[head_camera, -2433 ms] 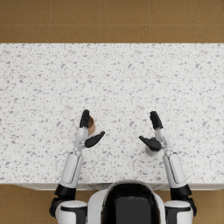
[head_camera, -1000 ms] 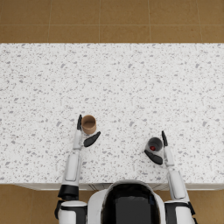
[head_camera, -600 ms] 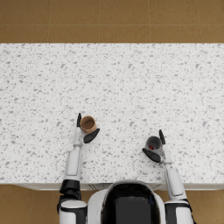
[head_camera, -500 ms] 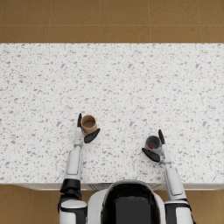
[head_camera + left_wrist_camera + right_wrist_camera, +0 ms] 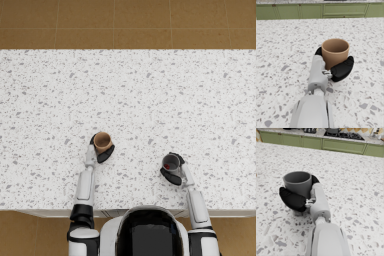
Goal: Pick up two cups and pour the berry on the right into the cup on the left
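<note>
A tan cup stands upright at the front left of the speckled counter, gripped by my left hand. In the left wrist view the tan cup sits between the dark fingers; its inside shows through the open top. My right hand grips a grey cup at the front right, with a red berry showing inside it. The right wrist view shows the grey cup upright with the fingers wrapped round its side.
The counter's front edge lies just below both hands. Green cabinets stand beyond the counter's far side, with a stove top above them. Brown floor tiles lie past the counter.
My right hand came back toward the front edge and both hands closed round their cups; over the last second the cups have barely shifted.
</note>
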Controlling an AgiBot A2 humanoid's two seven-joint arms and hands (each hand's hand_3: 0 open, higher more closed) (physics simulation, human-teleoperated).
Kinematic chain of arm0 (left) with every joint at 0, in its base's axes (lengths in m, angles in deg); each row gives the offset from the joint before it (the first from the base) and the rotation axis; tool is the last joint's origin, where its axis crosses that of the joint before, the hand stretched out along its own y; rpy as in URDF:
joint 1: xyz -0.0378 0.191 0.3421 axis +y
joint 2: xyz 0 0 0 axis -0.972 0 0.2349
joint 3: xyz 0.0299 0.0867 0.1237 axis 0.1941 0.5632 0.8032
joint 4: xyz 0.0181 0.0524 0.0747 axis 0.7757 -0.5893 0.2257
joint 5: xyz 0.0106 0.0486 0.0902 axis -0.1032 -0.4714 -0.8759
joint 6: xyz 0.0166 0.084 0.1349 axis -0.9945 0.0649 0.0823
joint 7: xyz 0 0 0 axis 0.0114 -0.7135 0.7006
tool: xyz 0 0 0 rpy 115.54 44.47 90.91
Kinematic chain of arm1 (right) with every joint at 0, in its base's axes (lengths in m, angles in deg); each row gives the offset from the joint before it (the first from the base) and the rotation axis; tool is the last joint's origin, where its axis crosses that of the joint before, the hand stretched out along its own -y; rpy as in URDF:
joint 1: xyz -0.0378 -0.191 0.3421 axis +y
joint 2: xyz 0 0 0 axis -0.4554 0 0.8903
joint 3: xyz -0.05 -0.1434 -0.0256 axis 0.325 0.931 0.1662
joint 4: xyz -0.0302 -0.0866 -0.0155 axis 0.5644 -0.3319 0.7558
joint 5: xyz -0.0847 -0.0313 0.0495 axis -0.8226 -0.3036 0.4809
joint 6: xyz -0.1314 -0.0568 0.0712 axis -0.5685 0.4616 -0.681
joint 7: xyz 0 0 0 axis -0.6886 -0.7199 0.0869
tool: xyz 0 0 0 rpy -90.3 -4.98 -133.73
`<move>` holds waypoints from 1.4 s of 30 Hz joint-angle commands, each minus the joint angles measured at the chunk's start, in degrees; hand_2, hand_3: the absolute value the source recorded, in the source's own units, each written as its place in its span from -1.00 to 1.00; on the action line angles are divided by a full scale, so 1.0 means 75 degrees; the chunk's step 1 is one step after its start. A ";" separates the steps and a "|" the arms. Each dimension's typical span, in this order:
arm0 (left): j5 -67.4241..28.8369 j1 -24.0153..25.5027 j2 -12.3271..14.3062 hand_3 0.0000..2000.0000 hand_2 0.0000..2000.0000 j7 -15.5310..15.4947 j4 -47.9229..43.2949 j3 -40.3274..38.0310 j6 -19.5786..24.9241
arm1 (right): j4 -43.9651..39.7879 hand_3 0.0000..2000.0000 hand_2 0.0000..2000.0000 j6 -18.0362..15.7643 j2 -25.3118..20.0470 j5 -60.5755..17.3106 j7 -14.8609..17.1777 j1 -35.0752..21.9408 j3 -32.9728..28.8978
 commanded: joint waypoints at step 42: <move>-0.1814 0.0430 0.0485 0.28 1.00 0.0010 -0.2778 0.1160 0.0078 | 0.0898 0.28 1.00 0.0264 -0.2114 -0.7041 -0.0012 -0.4495 0.1476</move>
